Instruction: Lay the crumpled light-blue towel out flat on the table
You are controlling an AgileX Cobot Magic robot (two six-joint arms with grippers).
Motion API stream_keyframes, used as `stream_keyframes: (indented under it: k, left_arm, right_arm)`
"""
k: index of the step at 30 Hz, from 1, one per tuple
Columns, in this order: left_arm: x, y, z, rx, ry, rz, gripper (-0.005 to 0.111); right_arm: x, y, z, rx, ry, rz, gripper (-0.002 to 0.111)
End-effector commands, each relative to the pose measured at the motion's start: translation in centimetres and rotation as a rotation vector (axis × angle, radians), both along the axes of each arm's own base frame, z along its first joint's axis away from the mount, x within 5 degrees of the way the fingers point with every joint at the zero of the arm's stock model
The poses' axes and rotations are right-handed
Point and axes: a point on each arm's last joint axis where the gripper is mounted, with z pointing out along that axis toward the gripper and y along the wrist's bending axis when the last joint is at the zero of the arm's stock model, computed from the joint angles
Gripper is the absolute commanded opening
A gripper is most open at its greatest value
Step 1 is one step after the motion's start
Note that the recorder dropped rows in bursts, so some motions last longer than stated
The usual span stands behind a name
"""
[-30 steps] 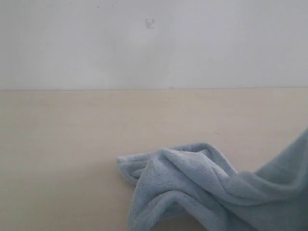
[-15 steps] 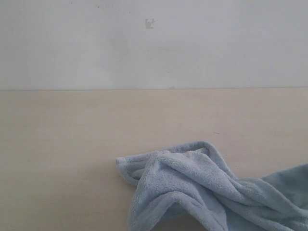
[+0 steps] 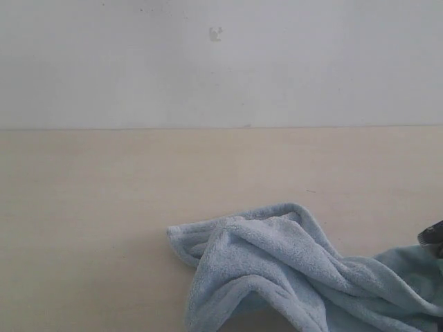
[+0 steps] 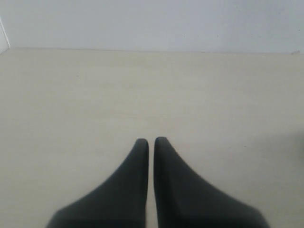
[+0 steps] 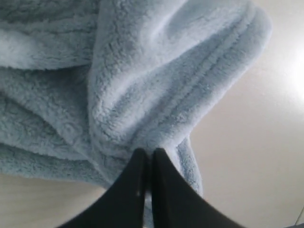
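Black and tapered, the two fingers of the right gripper (image 5: 148, 153) stood pressed together. We saw them above a fold of the towel (image 5: 142, 76), where the fluffy fleece gathered into tight creases. From that fold the pale blue cloth fanned away in thick ridges, with a stitched hem running along one rounded lobe. Past the cloth's edge lay the bare beige table (image 5: 247, 161). The left gripper (image 4: 151, 140) was likewise closed, its dark fingers side by side with only a hairline gap, and it held nothing. Beyond its tips we saw only plain table, running back to the white wall (image 4: 152, 23). In the exterior view the towel (image 3: 277, 263) sat crumpled on the table (image 3: 104, 207) in the lower right of that view, well apart from the left side of the surface. It was bunched into several long folds. These ran from a rounded, hemmed corner near the middle down toward the right and bottom edges, where the cloth passed out of sight. A small dark shape (image 3: 432, 236) showed at the right edge, just above the cloth; we could not tell what part it was. Behind the table the wall carried one small grey mark (image 3: 216, 33).
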Motion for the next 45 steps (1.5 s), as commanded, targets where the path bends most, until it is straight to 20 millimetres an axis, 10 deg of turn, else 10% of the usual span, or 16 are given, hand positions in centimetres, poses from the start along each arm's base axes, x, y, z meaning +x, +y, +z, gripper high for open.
stream_keyframes:
  k: [1,6,13,21,25,33,45]
  left_arm:
    - [0.0,0.0,-0.1,0.007,0.0,0.003,0.004]
    - [0.0,0.0,-0.1,0.007,0.0,0.003,0.004]
    - [0.0,0.0,-0.1,0.007,0.0,0.003,0.004]
    - [0.0,0.0,-0.1,0.007,0.0,0.003,0.004]
    - [0.0,0.0,-0.1,0.007,0.0,0.003,0.004]
    - [0.0,0.0,-0.1,0.007,0.0,0.003,0.004]
    - [0.0,0.0,-0.1,0.007,0.0,0.003,0.004]
  right_arm:
    - [1.4,0.7,-1.3,0.043,-0.025,0.073,0.007]
    - [3.0,2.0,0.5,0.22,-0.3,0.022,0.007]
    - [2.5,0.2,1.3,-0.014,-0.238,0.12,0.008]
    - [3.8,1.4,1.6,0.106,-0.349,0.172,0.05]
    - [4.3,4.3,2.6,0.362,-0.382,0.039,0.051]
    - [-0.1,13.8,2.8,0.586,-0.198,0.678,0.051]
    - [1.1,14.8,1.3,0.552,-0.254,0.744,0.051]
